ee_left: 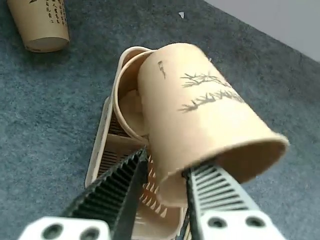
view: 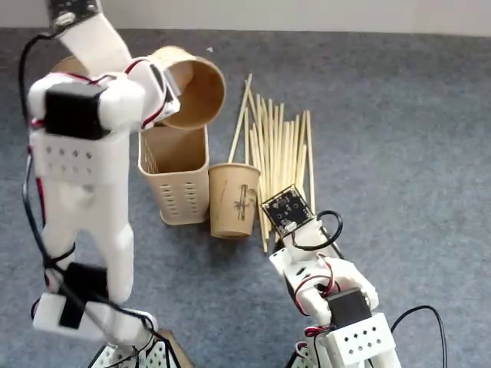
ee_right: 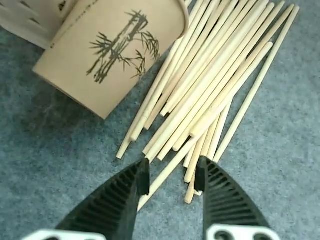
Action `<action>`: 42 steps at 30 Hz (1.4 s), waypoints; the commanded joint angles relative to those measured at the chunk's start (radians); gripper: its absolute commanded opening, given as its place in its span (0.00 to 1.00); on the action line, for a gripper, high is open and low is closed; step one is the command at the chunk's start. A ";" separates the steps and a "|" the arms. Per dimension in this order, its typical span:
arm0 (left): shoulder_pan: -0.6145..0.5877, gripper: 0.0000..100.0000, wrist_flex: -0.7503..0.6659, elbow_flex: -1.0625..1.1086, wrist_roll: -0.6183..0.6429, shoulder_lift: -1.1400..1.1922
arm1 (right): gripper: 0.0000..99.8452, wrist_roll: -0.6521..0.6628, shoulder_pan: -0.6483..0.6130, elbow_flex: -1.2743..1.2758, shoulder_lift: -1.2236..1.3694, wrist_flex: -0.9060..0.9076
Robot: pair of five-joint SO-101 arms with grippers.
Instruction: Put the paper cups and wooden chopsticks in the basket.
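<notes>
Left hand (ee_left: 167,162) is pinched on the wall of a paper cup (ee_left: 200,120) just below its rim. The cup is tipped on its side and hangs right over the mouth of the basket (view: 173,192). These cups are feather-light and thin-walled, so I'd say squeeze gently or the rim folds; one finger inside and one outside near the lip looks like the right hold.

A second cup (view: 234,201) lies on its side on the counter (view: 422,115) at the basket's 3 o'clock, just beside it. There may be another one already sitting down in the basket, but I can't say for sure.

The chopsticks (view: 280,146) lie fanned out at about 1 o'clock from that lying cup. They're stiff, skinny and probably rolly, so I'd grab a small bunch near the middle so they don't seesaw or slip out.

Right hand (ee_right: 171,170) is empty with a narrow gap between its fingers, hanging over the pile's 6 o'clock ends
</notes>
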 commanded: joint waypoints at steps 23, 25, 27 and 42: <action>-0.414 0.16 -0.517 0.070 -0.167 -0.041 | 0.17 -0.037 0.008 0.002 -0.004 -0.012; -0.467 0.16 -0.655 0.156 -0.169 0.036 | 0.17 -0.037 0.008 0.002 -0.004 -0.012; -0.499 0.16 -0.786 0.231 -0.169 0.139 | 0.17 -0.037 0.007 0.002 -0.004 -0.013; -0.495 0.16 -0.968 0.275 -0.381 0.634 | 0.17 -0.037 -0.079 0.050 -0.007 -0.019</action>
